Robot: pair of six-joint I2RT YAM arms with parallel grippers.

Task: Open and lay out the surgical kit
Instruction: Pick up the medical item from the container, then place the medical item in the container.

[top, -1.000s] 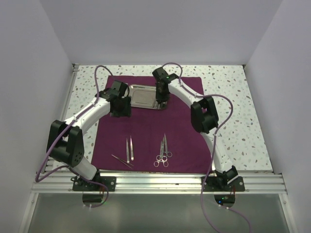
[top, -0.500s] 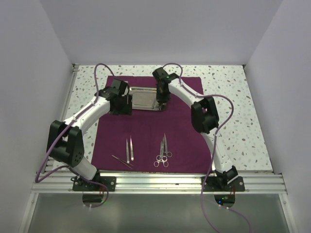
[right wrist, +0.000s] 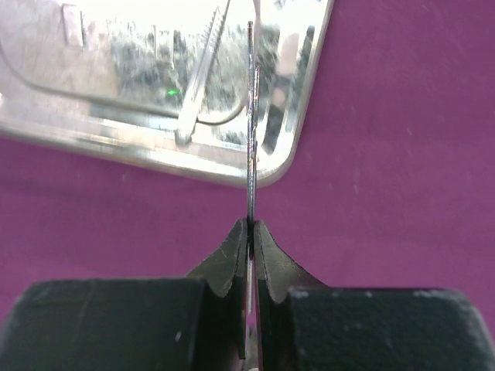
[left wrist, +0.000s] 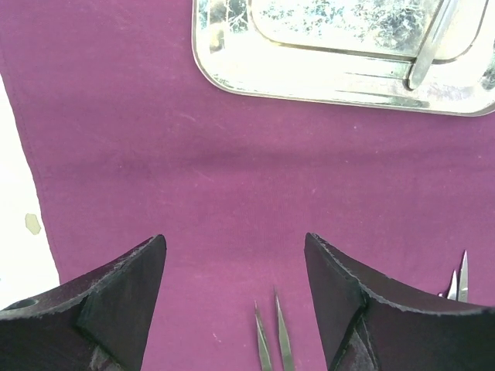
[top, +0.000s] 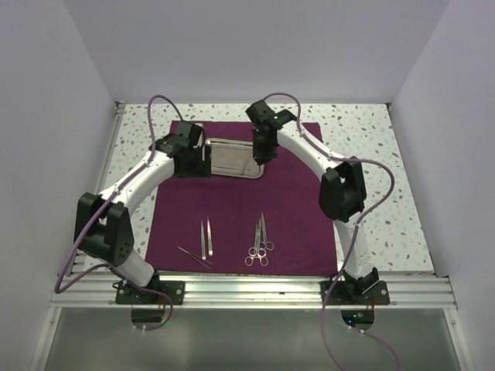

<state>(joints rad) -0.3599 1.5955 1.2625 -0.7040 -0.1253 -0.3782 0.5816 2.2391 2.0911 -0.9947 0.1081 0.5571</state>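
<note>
The surgical kit's maroon cloth (top: 232, 209) lies spread flat on the table. The shiny steel tray (top: 230, 157) sits on its far part. My right gripper (right wrist: 253, 224) is shut on a slim silver instrument (right wrist: 251, 116), seen edge-on, over the tray's (right wrist: 116, 139) right corner. My left gripper (left wrist: 236, 255) hangs open and holds nothing, above the cloth (left wrist: 232, 178) near the tray's (left wrist: 325, 73) left end. Tweezers (top: 206, 238), a thin probe-like tool (top: 193, 256) and scissors with forceps (top: 261, 241) lie on the near part of the cloth.
The speckled tabletop (top: 371, 154) shows around the cloth on both sides. White walls enclose the left, right and back. The aluminium rail (top: 255, 290) with both arm bases runs along the near edge.
My right gripper closed on the instrument and lifted it. My left gripper opened wider and rose slightly, still by the tray's left end.
</note>
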